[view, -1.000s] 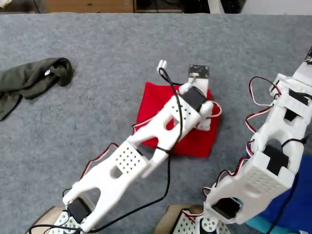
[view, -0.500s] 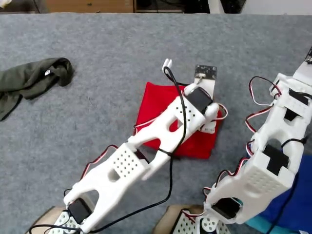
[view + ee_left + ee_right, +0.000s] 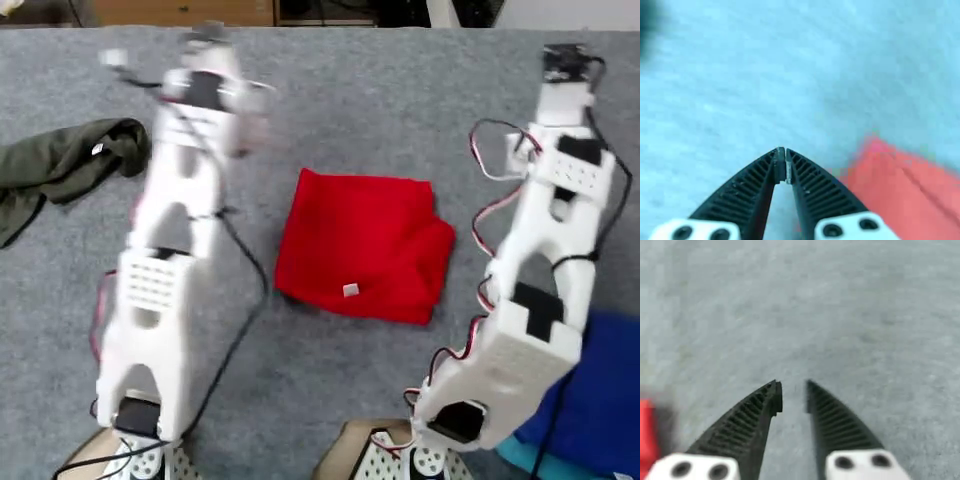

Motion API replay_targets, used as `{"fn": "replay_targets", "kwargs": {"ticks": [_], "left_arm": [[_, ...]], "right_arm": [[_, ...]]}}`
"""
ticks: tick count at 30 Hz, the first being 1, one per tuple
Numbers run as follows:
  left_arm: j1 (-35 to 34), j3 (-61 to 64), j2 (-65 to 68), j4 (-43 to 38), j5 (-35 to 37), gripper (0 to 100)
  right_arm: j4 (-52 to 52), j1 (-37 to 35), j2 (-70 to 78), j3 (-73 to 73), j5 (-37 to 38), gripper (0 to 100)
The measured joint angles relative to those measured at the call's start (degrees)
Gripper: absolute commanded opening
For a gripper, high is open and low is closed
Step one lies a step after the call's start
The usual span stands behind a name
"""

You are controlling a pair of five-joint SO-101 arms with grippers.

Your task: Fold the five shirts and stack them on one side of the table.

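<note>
Grey felt-like surface (image 3: 330, 110) spans the high view edge to edge, fine speckled texture, flat. Along the far edge behind it: strip of wooden furniture (image 3: 185, 12), then a dark gap (image 3: 340, 12), then a white patch (image 3: 565, 12) at the far right corner. At the near edge, a tan board (image 3: 362, 432) lies on the surface, a second tan piece (image 3: 98, 442) near the left corner.

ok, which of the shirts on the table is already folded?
The red shirt in the middle: flat, squared edges. The olive shirt at the left is crumpled; the blue cloth is partly hidden by an arm.
</note>
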Motion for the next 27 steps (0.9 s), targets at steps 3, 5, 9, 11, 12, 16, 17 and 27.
{"fn": "replay_targets", "kwargs": {"ticks": [3,5,9,11,12,16,17,27], "left_arm": [[-6.86,0.00,0.00,-1.85,-3.08,2],[-10.20,-0.18,0.00,-2.90,-4.92,2],[-16.44,-0.18,0.00,-5.10,-7.56,2],[-19.16,-0.26,0.62,-6.68,-7.65,2],[-20.40,-0.26,1.67,-7.56,-7.65,2],[-23.30,-0.26,9.85,-10.81,-7.65,2],[-23.56,-0.44,11.78,-11.78,-7.65,2],[-22.42,-8.00,20.66,-14.33,-7.65,2]], "right_arm": [[12.13,-4.04,2.55,-8.35,5.54,14.0],[20.40,-6.24,4.22,-14.33,8.79,14.0],[37.27,-9.14,9.05,-26.29,14.33,14.0],[44.22,-10.11,11.34,-30.51,16.26,14.0],[45.98,-10.37,11.87,-31.30,16.79,14.0],[47.38,-10.11,11.25,-28.75,21.71,14.0],[47.38,-10.46,10.55,-26.73,23.47,14.0],[41.49,-13.54,2.29,-7.47,35.25,14.1]]}}
